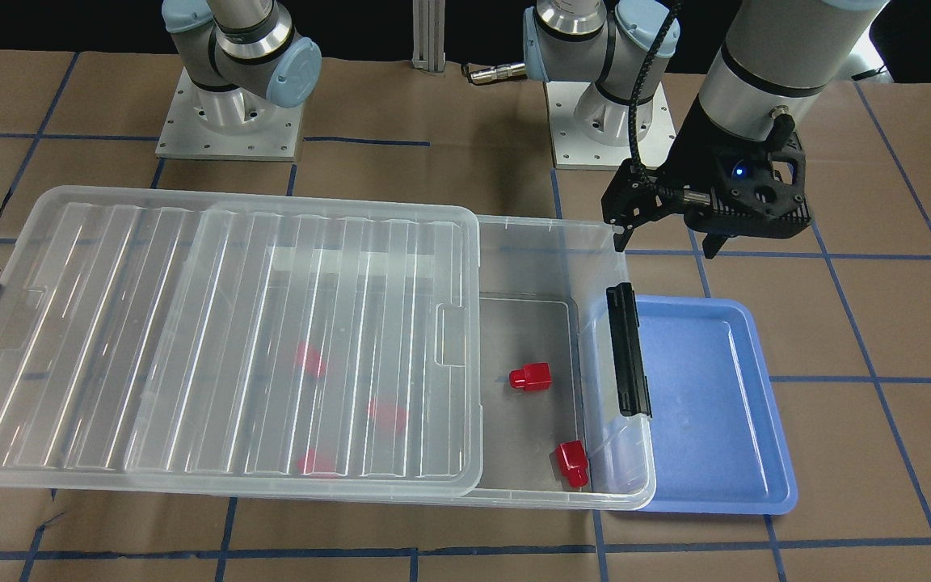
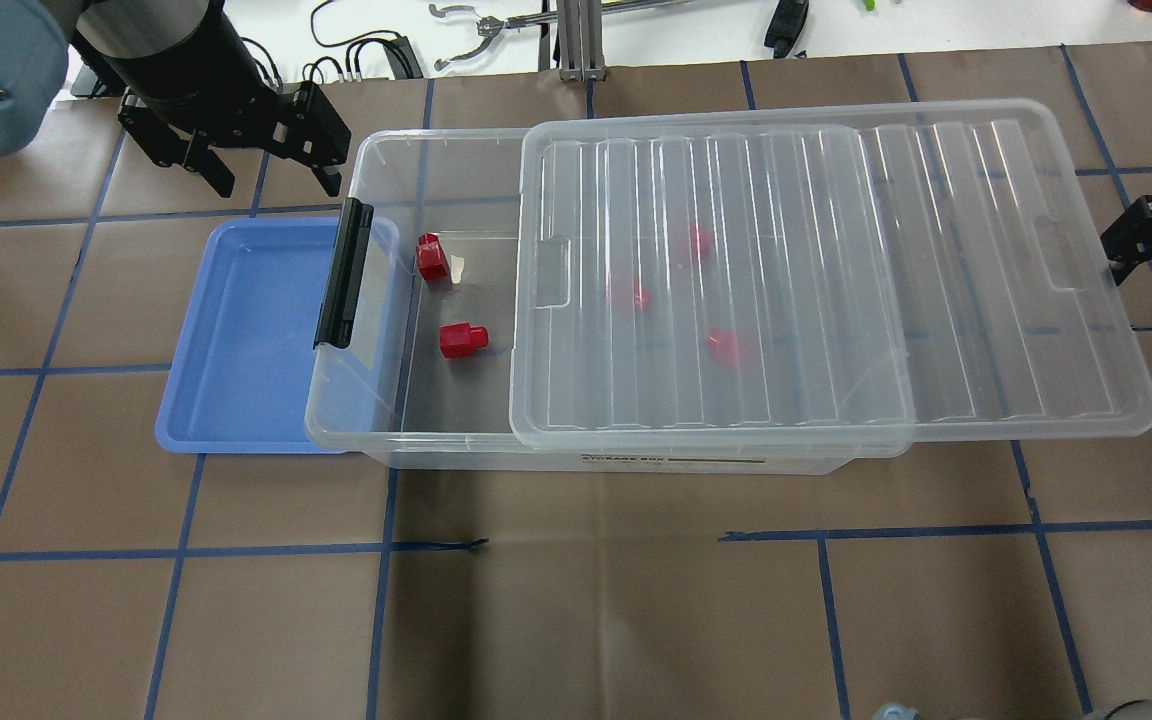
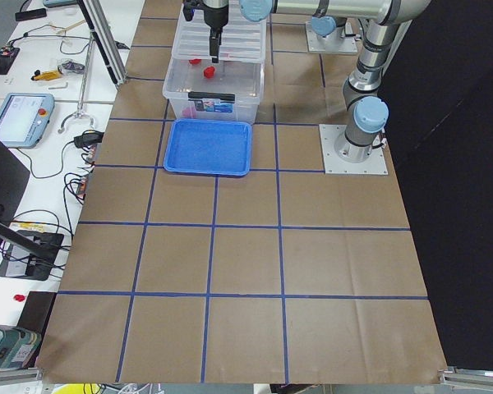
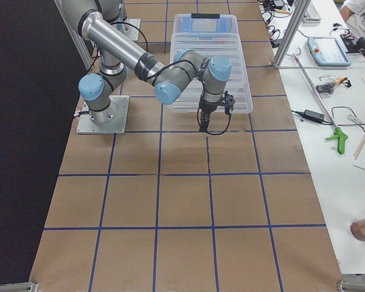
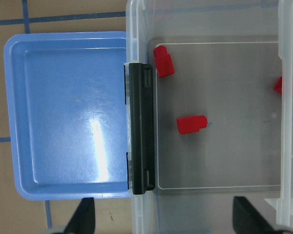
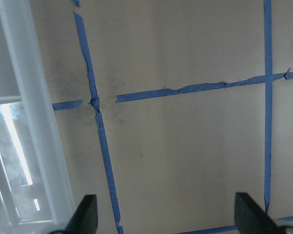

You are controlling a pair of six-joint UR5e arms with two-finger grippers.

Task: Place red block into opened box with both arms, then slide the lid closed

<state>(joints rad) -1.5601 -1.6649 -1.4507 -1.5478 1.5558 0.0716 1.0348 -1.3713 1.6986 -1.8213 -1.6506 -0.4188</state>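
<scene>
The clear box (image 1: 548, 228) lies lengthwise on the paper-covered table (image 1: 465, 533), and its ribbed lid (image 1: 215, 339) is slid toward the robot's right, overhanging that end and leaving a strip at the left end uncovered. In that open strip two red blocks lie on the floor: one red block (image 1: 530, 377) near the middle, another red block (image 1: 572, 464) in the corner by the end wall. Three more red shapes (image 1: 387, 414) show blurred under the lid. A black clip bar (image 1: 627, 349) sits on the box's left end, and a blue tray (image 1: 708, 404) lies right against that end. The left gripper (image 1: 666, 242) hangs high over the clip end and tray, fingers spread wide and empty. The right gripper (image 6: 167, 217) is over bare table just beside the lid's overhanging edge, fingers also wide apart, gripping nothing.
</scene>
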